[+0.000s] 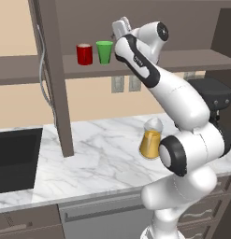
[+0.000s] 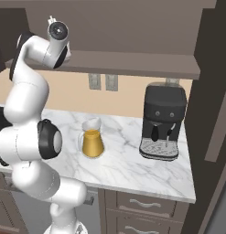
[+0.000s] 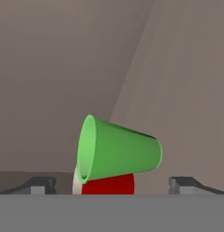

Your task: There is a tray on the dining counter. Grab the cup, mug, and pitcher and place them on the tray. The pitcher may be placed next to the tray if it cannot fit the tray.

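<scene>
We see the cup [image 1: 104,51], a small bright green tumbler with no handle, wide at the mouth and tapering toward its base, standing upright on a grey-brown shelf [image 1: 191,59] above the marble surface [image 1: 98,158]. Just beside it on the shelf stands the mug [image 1: 84,54], a short red cylinder with a pale rim; the two are close together, and we cannot tell whether they touch. From the hand view, which is rolled on its side, the cup [image 3: 118,149] appears lying across the picture with its open mouth to the left, and the mug [image 3: 106,183] peeks out beneath it, red with a strip of white at its edge. Our fingers [image 3: 113,185] stand spread wide with nothing between them, the two dark tips sitting well apart on either side of the cup and mug, touching neither. In the left base view the hand [image 1: 121,27] is raised to shelf height, near the cup. The pitcher [image 1: 150,140] rests on the marble surface below, its wide amber-yellow body narrowing upward into a clear whitish top; in the right base view the pitcher [image 2: 92,139] stands near a black coffee machine [image 2: 163,121]. A black sink [image 1: 16,158] is set into the surface at the left.
</scene>
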